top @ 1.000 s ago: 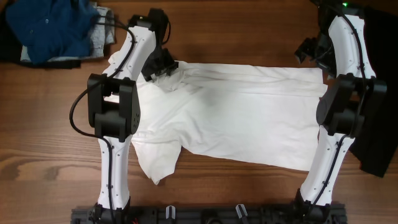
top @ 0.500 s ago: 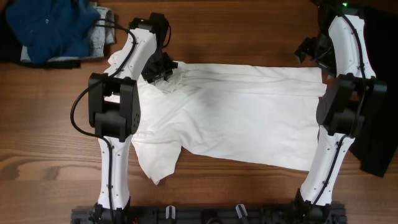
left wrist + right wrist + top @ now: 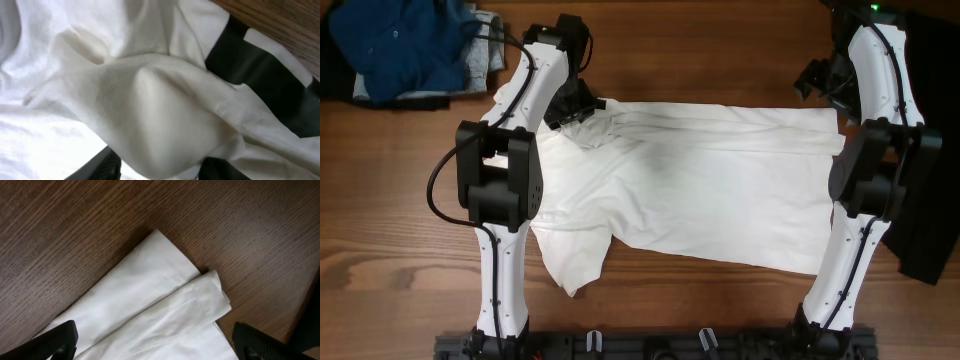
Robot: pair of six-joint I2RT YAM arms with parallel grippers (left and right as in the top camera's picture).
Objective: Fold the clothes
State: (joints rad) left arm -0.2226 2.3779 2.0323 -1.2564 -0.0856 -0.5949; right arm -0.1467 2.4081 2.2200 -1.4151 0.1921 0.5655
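Overhead, a white T-shirt (image 3: pixel 720 190) was seen spread mostly flat across the middle of the wooden table (image 3: pixel 700 50), with a blue garment (image 3: pixel 405 45) heaped at the far left corner. The left gripper (image 3: pixel 582 115) was closing on a bunched fold at the shirt's far left edge. The right gripper (image 3: pixel 155 340) was held spread wide just above the shirt's far right corner.

Soft, even light from above washes the wood tabletop (image 3: pixel 700 60); a faint grey shadow crosses the white T-shirt (image 3: pixel 740 200). The left wrist close-up is slightly blurred, its folds shaded grey.
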